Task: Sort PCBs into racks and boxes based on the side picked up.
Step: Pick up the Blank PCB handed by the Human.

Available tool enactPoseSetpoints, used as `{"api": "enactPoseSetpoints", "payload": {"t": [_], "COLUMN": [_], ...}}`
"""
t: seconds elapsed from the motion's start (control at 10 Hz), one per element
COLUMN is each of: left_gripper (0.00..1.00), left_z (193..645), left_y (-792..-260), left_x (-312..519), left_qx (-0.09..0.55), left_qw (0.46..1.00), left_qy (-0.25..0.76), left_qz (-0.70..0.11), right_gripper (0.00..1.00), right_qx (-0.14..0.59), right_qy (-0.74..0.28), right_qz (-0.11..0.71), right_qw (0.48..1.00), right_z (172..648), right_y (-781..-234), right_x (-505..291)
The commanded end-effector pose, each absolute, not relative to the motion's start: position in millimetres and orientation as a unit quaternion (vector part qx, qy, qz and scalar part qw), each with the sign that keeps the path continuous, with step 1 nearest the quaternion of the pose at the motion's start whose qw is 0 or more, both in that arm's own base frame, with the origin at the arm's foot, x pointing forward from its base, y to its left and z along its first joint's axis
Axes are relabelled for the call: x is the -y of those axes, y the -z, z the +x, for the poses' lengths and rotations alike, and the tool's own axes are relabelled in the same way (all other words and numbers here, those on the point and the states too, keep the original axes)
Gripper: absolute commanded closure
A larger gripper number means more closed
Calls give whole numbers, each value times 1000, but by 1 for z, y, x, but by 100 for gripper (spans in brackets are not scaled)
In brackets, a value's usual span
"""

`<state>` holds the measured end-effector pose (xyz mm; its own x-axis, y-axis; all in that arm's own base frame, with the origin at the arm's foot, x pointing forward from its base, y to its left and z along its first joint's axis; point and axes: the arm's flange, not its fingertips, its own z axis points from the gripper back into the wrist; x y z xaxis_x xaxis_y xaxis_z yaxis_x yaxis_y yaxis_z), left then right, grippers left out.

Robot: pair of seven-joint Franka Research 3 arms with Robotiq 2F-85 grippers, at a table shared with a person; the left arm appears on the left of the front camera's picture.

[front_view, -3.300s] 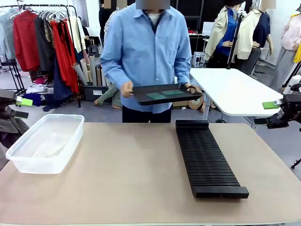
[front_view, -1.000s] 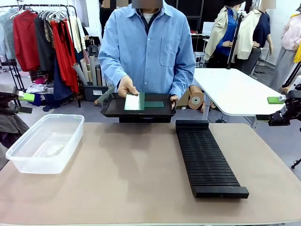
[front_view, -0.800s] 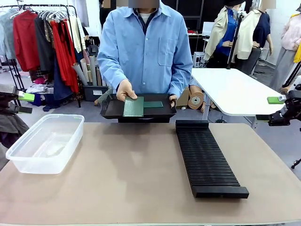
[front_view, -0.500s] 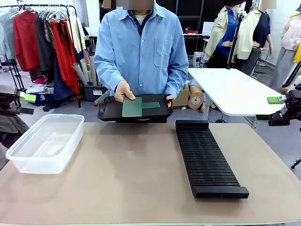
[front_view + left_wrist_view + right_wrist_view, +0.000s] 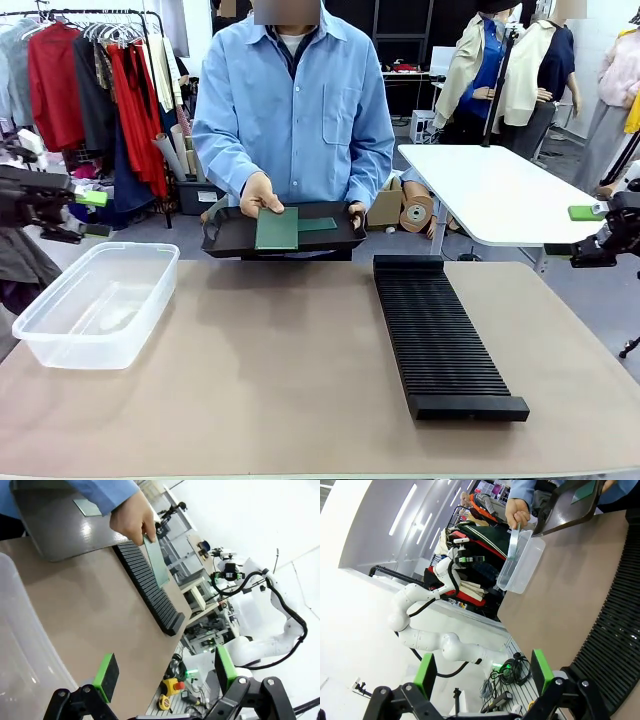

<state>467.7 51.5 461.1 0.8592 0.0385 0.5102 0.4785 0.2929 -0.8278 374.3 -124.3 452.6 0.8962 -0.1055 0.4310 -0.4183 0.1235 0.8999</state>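
Note:
Across the table a person holds a shallow black tray [image 5: 232, 238] and lifts one green PCB [image 5: 277, 228] from it by its top edge. A second PCB [image 5: 321, 224] lies flat in the tray. In the left wrist view the hand [image 5: 132, 519] holds the PCB [image 5: 156, 560] on edge. The long black slotted rack [image 5: 440, 335] lies right of centre. The clear box [image 5: 95, 305] stands at the left. My left gripper [image 5: 82, 215] hovers open above the box's far left. My right gripper [image 5: 572, 232] hangs open off the table's right edge. Nothing sits between the green pads [image 5: 106, 676] [image 5: 540, 670].
A white table [image 5: 490, 195] stands behind at the right, with clothes racks [image 5: 90, 90] behind at the left. The brown tabletop [image 5: 270, 370] between box and rack is bare. The right wrist view shows the box [image 5: 522, 567] and rack [image 5: 615, 630] from the side.
My left gripper has swung to the right, toward the person. The person has shifted the tray slightly left and lower while tilting the PCB up. The right arm has not moved.

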Motion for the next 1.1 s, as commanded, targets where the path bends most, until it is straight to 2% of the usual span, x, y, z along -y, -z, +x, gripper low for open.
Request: {"api": "enactPoseSetpoints", "payload": {"t": [0.0,0.6,1.0], "left_gripper": [0,0,0], "left_z": [498,551,565], "left_y": [-454,-406,-384], "left_x": [-40,14,51], "left_qx": [196,161,133], "left_qw": [760,723,707], "left_qy": [138,143,149], "left_qz": [-605,-656,-678], "right_gripper": [0,0,0], "right_qx": [201,201,201], "right_qy": [-112,-112,-112], "right_qz": [654,654,654], "right_qw": [721,721,721], "right_z": [373,373,373], "right_y": [-454,-454,-454], "right_x": [125,125,125]}}
